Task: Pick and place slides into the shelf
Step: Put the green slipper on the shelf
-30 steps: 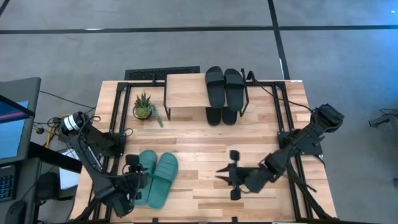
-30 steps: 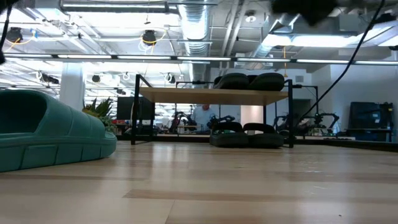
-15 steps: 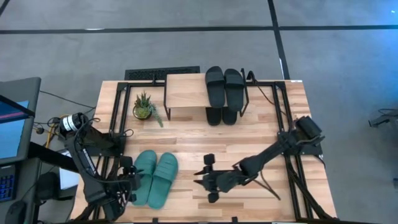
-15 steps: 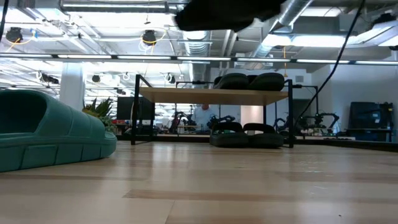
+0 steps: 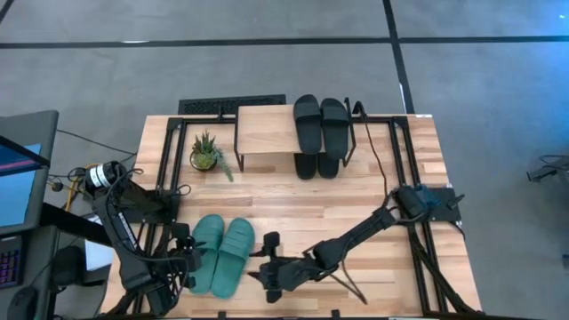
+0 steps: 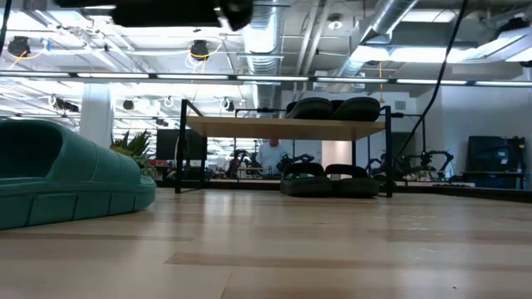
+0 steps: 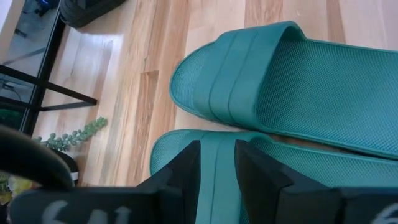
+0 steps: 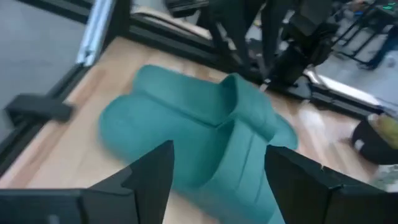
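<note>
The teal slides lie side by side, soles down, on the near left of the table. My left gripper is at the left slide's outer edge. Its fingers stand narrowly open over that slide's strap. My right gripper hangs partly open above the table just right of the pair, facing it. One black pair lies on the right part of the shelf's top board. Another black pair lies on the table under it. My left gripper has its fingertips over the toe-end strap of the left teal slide, which lies flat on the table. I cannot tell whether they touch it.
A small potted plant stands left of the shelf. Black frame rails run along both table sides. Bare tabletop lies between the teal pair and the shelf.
My right gripper has swept from the table's near right toward its left edge, up to the teal pair, and has opened partway. My left gripper has drawn back a little toward the left edge. The slides have stayed put.
</note>
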`<move>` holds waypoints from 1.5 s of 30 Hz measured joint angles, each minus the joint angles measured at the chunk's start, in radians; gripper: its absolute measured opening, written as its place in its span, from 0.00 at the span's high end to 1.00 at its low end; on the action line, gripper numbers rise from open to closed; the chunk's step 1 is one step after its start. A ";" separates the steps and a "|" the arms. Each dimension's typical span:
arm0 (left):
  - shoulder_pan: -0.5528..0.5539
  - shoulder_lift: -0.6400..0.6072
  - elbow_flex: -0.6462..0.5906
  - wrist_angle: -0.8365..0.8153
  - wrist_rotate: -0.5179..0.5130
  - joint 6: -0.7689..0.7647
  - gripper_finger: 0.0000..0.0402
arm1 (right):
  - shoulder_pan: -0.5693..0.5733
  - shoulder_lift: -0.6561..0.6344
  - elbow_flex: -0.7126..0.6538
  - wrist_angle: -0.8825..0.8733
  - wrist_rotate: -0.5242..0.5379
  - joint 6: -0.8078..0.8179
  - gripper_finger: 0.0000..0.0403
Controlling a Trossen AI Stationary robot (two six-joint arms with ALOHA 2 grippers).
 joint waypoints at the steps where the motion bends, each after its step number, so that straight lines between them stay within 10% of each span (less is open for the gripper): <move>1: 0.000 0.000 0.000 0.000 0.000 0.000 0.78 | -0.001 0.023 0.033 0.000 0.012 -0.002 0.41; 17: -0.067 0.000 0.000 -0.071 -0.017 -0.128 0.78 | -0.027 0.269 0.381 -0.215 0.095 0.017 0.47; 45: -0.078 0.000 0.000 -0.123 -0.079 -0.151 0.78 | -0.080 0.275 0.396 -0.494 0.080 0.262 0.61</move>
